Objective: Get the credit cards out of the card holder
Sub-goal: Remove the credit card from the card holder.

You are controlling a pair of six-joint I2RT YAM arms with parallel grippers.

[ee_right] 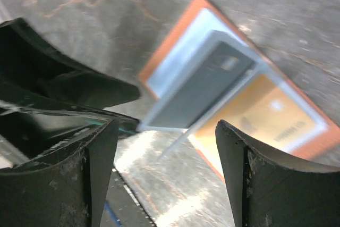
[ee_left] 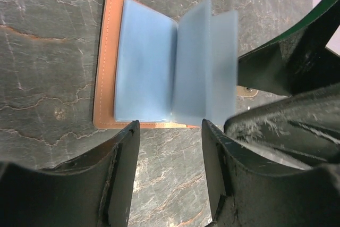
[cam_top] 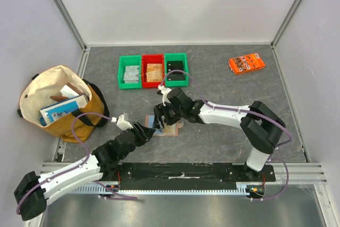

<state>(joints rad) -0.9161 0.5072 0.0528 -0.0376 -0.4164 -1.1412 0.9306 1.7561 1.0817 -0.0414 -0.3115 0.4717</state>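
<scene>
Hovering just at 9 o'clock of the holder (cam_top: 171, 130), the left gripper (cam_top: 150, 131) has its jaws apart and empty. The holder lies open on the table (cam_top: 223, 147), one blue sleeve raised with a grey card (ee_right: 202, 86) inside and a tan card (ee_right: 265, 115) in the flat page. At its 11 o'clock, the right gripper (cam_top: 160, 119) also gapes, holding nothing. Three bins (cam_top: 153, 70) sit at 12 o'clock.

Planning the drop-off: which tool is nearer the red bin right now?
Right. The right tool hangs at the card holder, in front of the red bin; the left tool sits further back toward the table's near edge.
</scene>
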